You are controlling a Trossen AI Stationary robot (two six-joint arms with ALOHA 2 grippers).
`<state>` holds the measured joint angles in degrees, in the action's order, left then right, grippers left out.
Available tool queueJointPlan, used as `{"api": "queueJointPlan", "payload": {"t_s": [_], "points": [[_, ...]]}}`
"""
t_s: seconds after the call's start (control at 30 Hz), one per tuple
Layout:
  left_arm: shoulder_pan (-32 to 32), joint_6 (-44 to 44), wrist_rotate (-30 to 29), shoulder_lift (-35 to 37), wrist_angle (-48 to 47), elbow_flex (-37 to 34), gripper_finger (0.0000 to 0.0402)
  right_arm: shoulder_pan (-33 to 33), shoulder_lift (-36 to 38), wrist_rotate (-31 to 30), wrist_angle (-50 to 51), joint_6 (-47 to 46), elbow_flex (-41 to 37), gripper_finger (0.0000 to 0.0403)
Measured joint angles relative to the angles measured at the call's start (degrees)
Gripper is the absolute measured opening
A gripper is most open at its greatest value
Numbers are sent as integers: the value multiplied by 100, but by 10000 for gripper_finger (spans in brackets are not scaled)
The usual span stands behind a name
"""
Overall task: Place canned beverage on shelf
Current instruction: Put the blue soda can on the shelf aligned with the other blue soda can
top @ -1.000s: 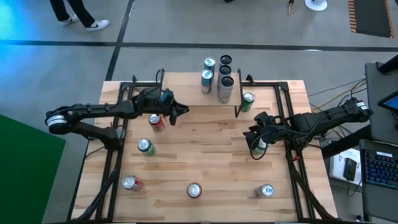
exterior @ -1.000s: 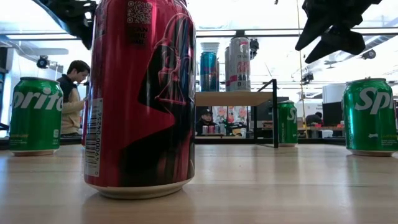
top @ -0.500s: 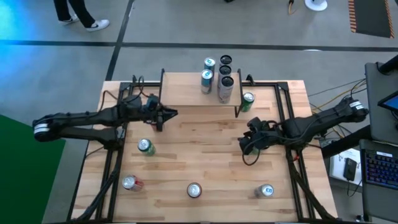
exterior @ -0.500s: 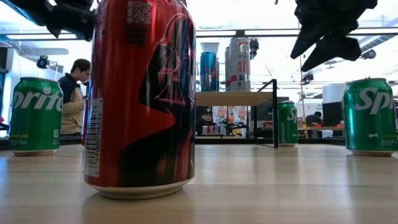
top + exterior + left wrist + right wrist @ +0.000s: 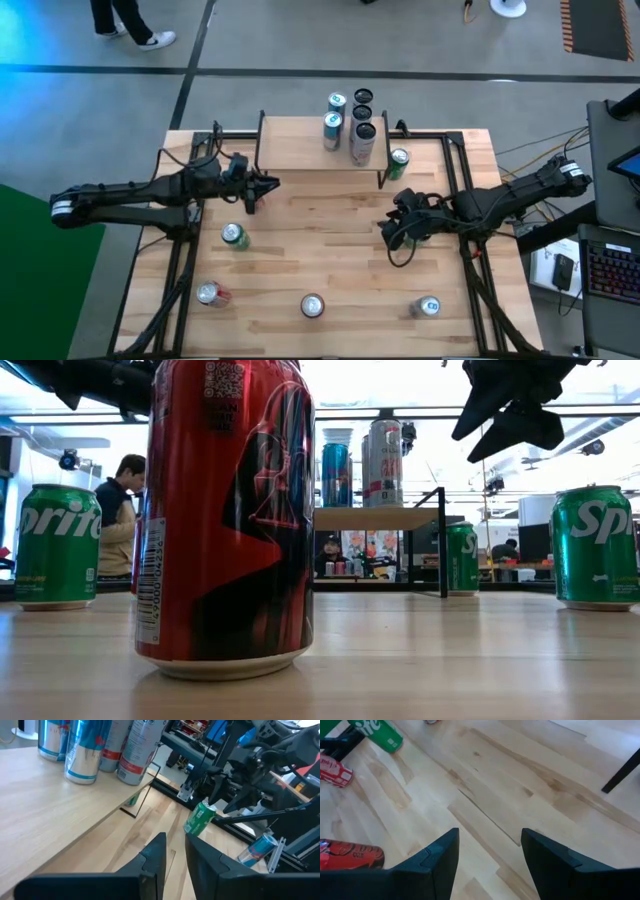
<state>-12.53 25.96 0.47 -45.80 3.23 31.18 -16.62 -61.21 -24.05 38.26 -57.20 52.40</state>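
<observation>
The shelf (image 5: 295, 145) stands at the table's far edge with several cans (image 5: 350, 120) on its right half; it also shows in the low view (image 5: 375, 518) and the left wrist view (image 5: 60, 815). My left gripper (image 5: 272, 183) (image 5: 175, 847) hangs empty just in front of the shelf's left part, fingers nearly together. My right gripper (image 5: 392, 230) (image 5: 490, 850) is open and empty above the table's right middle. A green can (image 5: 200, 817) stands on the table below the right arm.
Loose cans stand on the table: a green one (image 5: 234, 235) at the left, a red one (image 5: 208, 293), a red one (image 5: 312, 305) (image 5: 225, 510) at the near edge, and a blue one (image 5: 427, 307). Another green can (image 5: 399, 160) stands by the shelf's right leg.
My left gripper has drawn back toward the table's left edge, along the shelf's front. The red can that showed beside it a second ago is now mostly hidden by the gripper in the high view. My right gripper has moved a little toward the table's left.
</observation>
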Motion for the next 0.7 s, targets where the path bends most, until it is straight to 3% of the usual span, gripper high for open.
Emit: {"api": "queueJointPlan", "payload": {"t_s": [0.2, 0.7], "points": [[42, -50, 373, -2, 26, 0, 56, 0, 0, 0, -2, -53, 0, 203], [98, -36, 468, -148, -111, 7, 62, 0, 2, 158, 39, -69, 0, 203]]}}
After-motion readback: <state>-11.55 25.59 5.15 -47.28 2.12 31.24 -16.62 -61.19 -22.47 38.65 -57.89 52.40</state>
